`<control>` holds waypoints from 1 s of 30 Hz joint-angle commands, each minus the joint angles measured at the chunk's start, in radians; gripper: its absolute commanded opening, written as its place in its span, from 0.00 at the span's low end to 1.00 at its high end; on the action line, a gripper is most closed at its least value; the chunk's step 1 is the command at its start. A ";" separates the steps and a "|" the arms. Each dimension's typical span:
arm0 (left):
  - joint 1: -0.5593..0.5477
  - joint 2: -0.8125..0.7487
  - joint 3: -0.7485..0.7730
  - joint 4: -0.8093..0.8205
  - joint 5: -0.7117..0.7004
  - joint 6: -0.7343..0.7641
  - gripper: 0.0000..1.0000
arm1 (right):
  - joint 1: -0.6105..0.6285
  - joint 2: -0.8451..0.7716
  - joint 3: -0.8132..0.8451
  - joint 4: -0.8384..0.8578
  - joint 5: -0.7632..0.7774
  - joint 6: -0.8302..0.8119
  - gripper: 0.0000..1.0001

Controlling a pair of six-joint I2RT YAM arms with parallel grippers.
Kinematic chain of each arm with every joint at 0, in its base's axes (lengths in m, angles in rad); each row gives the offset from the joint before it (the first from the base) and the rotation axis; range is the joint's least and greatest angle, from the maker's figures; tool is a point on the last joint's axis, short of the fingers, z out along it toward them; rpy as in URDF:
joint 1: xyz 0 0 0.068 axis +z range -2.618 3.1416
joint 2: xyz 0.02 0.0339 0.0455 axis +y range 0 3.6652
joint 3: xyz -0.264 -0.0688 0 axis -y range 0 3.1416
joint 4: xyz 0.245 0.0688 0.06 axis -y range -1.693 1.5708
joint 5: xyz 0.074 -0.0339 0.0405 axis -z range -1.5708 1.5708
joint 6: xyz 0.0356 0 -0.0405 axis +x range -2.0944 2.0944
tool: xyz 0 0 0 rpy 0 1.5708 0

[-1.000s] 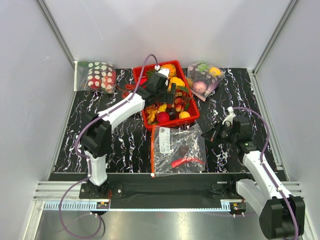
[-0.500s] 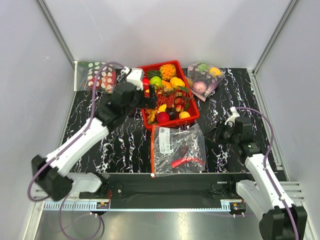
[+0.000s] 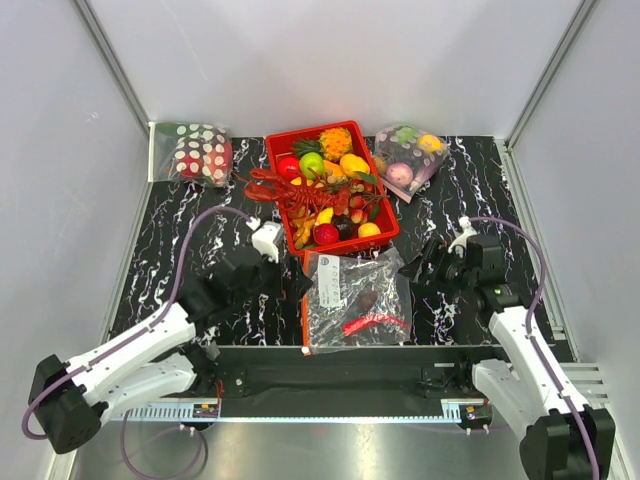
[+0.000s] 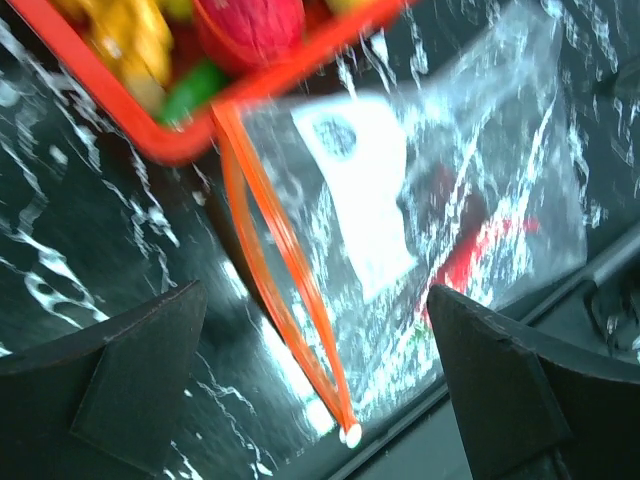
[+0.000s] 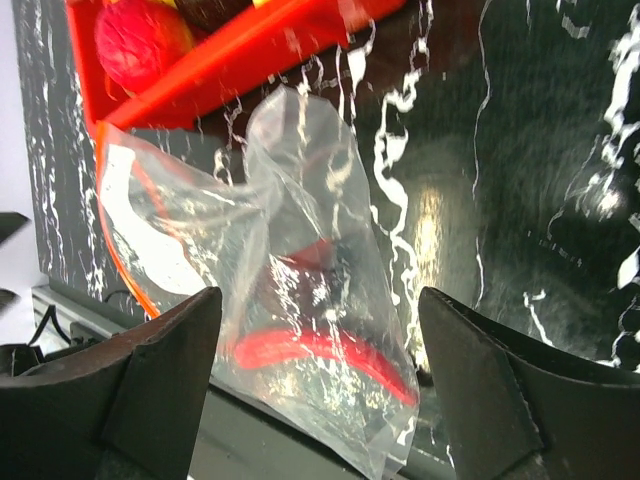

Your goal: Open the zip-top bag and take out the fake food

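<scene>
The zip-top bag (image 3: pixel 355 300) lies on the table (image 3: pixel 200 230) just in front of the red basket (image 3: pixel 362 244), with the chili (image 3: pixel 375 324) and brown ball (image 3: pixel 367 299) inside. The left pincer (image 3: pixel 295 286) has drawn back from the basket to the zip edge, wide. The right pincer (image 3: pixel 422 270), shut before, now gapes. The lobster (image 3: pixel 275 188) sprawls over the fruit-filled basket's left rim.

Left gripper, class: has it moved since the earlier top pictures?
Yes: the left gripper came back from over the red basket toward the near edge.
</scene>
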 commanded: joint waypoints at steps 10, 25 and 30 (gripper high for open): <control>-0.030 -0.102 -0.162 0.027 -0.102 -0.077 0.97 | 0.129 0.101 -0.051 0.116 0.049 0.088 0.80; -0.031 0.076 -0.191 0.083 -0.211 -0.052 0.73 | 0.148 0.143 -0.057 0.163 0.104 0.117 0.52; -0.051 0.141 -0.199 0.220 -0.115 -0.011 0.72 | 0.149 0.172 -0.054 0.177 0.105 0.120 0.51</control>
